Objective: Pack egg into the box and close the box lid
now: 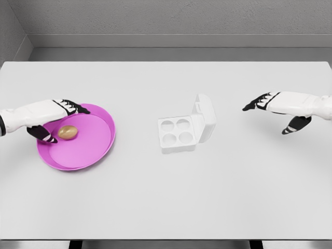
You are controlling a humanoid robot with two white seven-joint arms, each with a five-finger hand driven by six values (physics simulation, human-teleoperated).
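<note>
A brown egg (68,132) lies in a magenta plate (98,145) on the left of the white table. My left hand (59,122) hovers over the plate's left part, fingers spread around the egg without closing on it. A white egg box (178,134) with four hollow cups stands at the table's middle, its lid (205,116) raised upright on the right side. My right hand (275,111) floats open above the table's right side, well apart from the box.
The white table (166,197) spreads wide in front and behind the box. A grey wall and floor strip run along the far edge.
</note>
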